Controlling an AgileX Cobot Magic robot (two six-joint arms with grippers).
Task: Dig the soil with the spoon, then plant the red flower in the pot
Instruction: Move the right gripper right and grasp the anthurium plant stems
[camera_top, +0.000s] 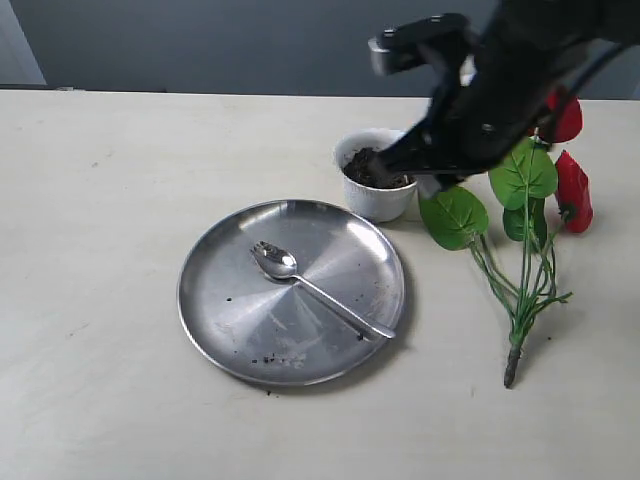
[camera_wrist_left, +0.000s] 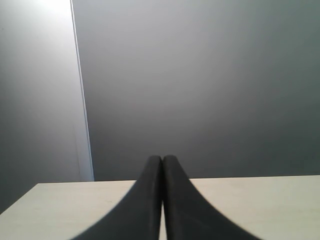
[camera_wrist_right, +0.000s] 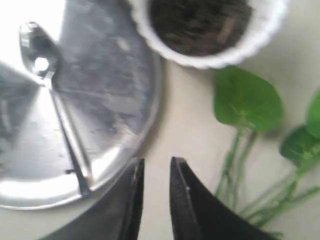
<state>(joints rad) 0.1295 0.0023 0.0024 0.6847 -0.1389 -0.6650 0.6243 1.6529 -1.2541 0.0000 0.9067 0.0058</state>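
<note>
The silver spoon (camera_top: 310, 286) lies on the steel plate (camera_top: 240, 330), its bowl toward the plate's middle. Dark soil (camera_top: 368, 172) fills the small white scalloped pot (camera_top: 378, 203) just behind the plate. The red flower (camera_top: 527, 235) lies flat on the table right of the pot, blooms far and brown base near. My right gripper (camera_top: 400, 160) hovers in front of the pot. It is open by a narrow gap with nothing in it (camera_wrist_right: 156, 165), above bare table between the plate (camera_wrist_right: 110, 75) and the flower's stalks (camera_wrist_right: 235, 165). My left gripper (camera_wrist_left: 162, 160) is shut and empty.
The right wrist view also shows the spoon (camera_wrist_right: 52, 95), the pot (camera_wrist_right: 265, 30) and its soil (camera_wrist_right: 200, 20). A few soil crumbs dot the plate's near part. The right arm hides part of the blooms.
</note>
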